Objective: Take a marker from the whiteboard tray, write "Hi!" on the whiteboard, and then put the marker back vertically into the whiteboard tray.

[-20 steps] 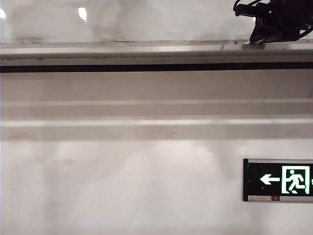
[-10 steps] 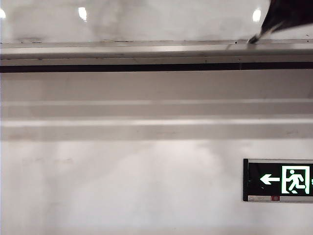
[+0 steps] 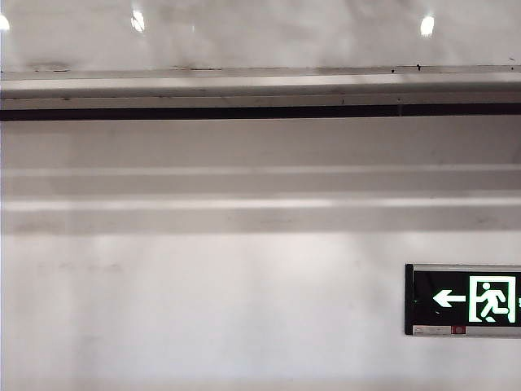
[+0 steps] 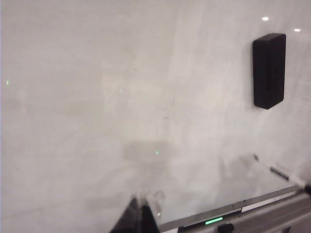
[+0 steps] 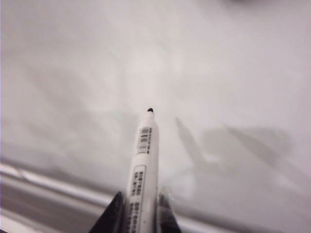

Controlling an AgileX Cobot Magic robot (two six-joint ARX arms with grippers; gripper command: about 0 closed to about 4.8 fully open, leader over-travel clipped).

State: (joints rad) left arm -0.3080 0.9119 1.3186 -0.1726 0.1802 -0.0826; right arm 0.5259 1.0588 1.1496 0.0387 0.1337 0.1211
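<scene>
Clamped between the right gripper [image 5: 138, 213] jaws, the marker [image 5: 144, 165] points tip-first at the whiteboard [image 5: 194, 58], its small dark nib bare and apparently just short of the glossy surface, above the blurred whiteboard tray [image 5: 43, 189]. No stroke shows on the board in any view, so the writing of "Hi!" looks not yet begun. Doing it well likely means bringing the nib on squarely, pressing lightly enough that the barrel does not slip in the grip, and lifting clear between letters. Off to the side, the left gripper [image 4: 141, 218] shows only as dark fingertips at the edge of its own camera's view, facing the board above the tray; its jaws are closed, and nothing is seen in them. Farther along the board from it hangs a black eraser [image 4: 268, 70]. From the room camera, neither arm is visible above the tray, which runs the full width.
</scene>
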